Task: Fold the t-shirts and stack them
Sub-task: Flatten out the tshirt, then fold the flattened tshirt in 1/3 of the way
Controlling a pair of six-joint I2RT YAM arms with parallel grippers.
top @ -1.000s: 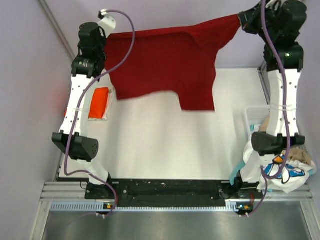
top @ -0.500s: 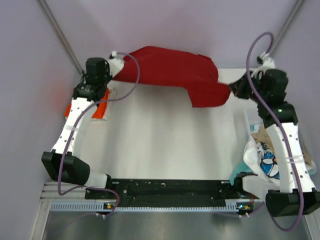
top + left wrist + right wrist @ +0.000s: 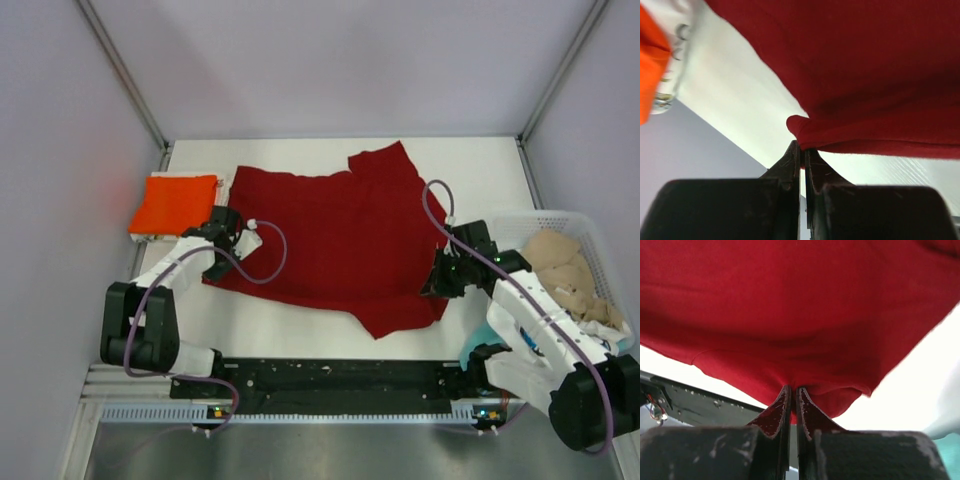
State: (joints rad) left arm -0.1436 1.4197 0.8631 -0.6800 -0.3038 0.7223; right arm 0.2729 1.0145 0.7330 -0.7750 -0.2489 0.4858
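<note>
- Left end effector [image 3: 801, 149] is pinched tight on the left edge of the dark red t-shirt [image 3: 330, 235], as I see it; right end effector [image 3: 791, 391] grips its right hem.
- Dark red t-shirt lies spread on the surface [image 3: 300, 325].
- Orange-red t-shirt [image 3: 175, 203] sits folded at the far left.

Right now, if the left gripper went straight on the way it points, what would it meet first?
The dark red t-shirt. The left gripper is shut on its edge, and that cloth fills the line ahead in the left wrist view; what lies under it cannot be seen.
</note>
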